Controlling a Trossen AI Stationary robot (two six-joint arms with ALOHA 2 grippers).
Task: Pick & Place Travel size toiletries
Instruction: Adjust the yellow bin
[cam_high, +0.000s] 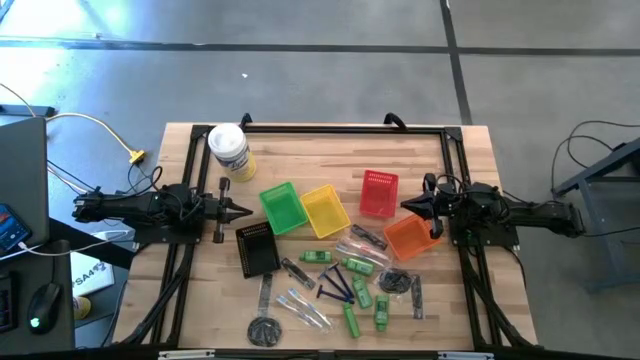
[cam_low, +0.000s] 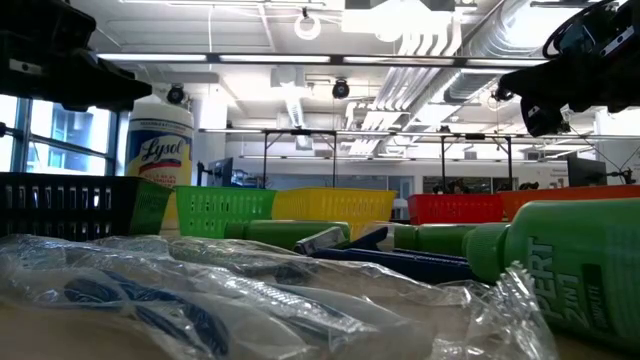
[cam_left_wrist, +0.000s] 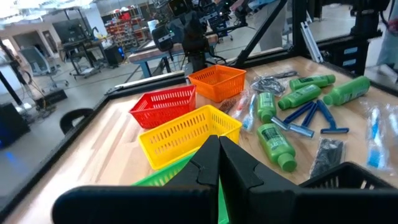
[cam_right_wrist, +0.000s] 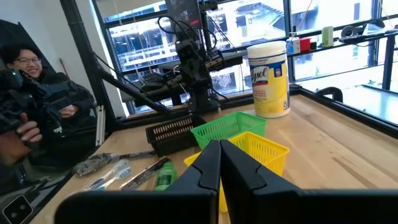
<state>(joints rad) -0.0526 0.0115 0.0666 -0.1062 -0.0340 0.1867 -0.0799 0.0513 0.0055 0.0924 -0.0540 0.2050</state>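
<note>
Above the surface (cam_high: 470, 160), my left pincer (cam_high: 243, 211) waits pinched tight and empty just beside the green basket (cam_high: 281, 207); my right pincer (cam_high: 408, 205), likewise closed on nothing, sits farther from it, past the yellow basket (cam_high: 325, 211). The toiletries (cam_high: 345, 285) lie scattered nearby, toward the front edge.

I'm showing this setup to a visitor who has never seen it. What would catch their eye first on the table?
Probably the row of bright baskets across the middle: green basket, yellow basket, red basket and orange basket, with a black basket just in front. Nearer the front edge lies a jumble of travel size toiletries. The left gripper and right gripper wait shut at either side, holding nothing.
</note>
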